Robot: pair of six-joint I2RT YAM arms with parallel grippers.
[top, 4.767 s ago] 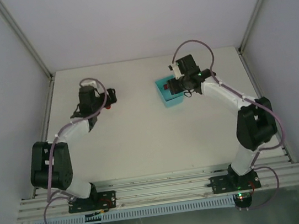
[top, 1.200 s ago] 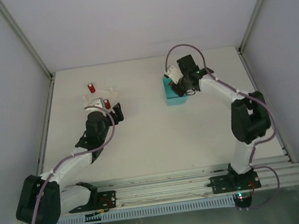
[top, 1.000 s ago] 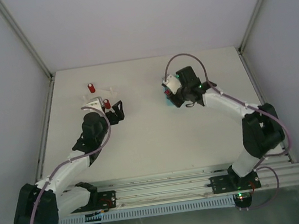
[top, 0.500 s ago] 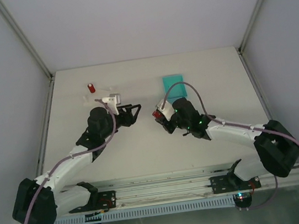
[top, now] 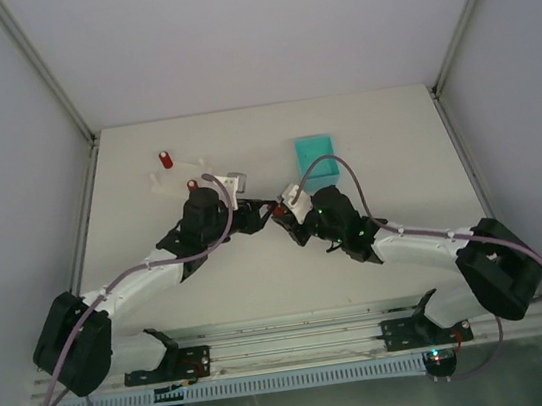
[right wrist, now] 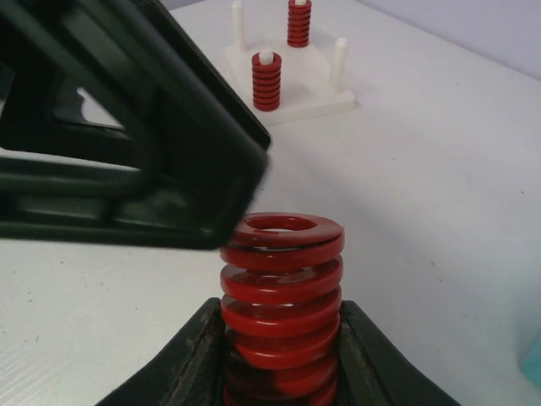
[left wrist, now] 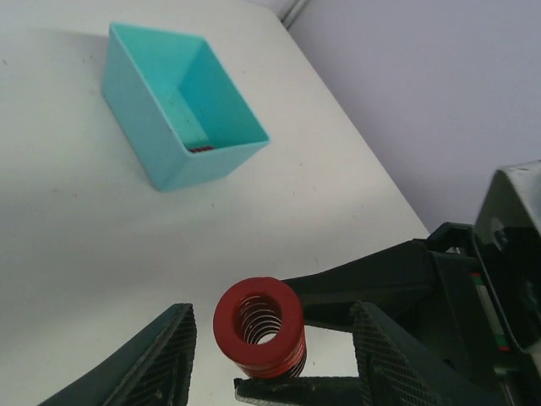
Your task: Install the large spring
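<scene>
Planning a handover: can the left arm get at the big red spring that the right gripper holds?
Probably yes. The left gripper is open, with the large spring framed between its jaws, and the spring's upper coils stand clear above the right gripper. Nothing else lies between them.

the large spring (right wrist: 281, 313) is smooth red-coated metal with a soft sheen; the bin (left wrist: 139, 127) smooth teal plastic; the bench (left wrist: 68, 254) matt white; the left tool (left wrist: 272, 311) has pads (left wrist: 385, 364) of black, cross-hatched plastic.
</scene>
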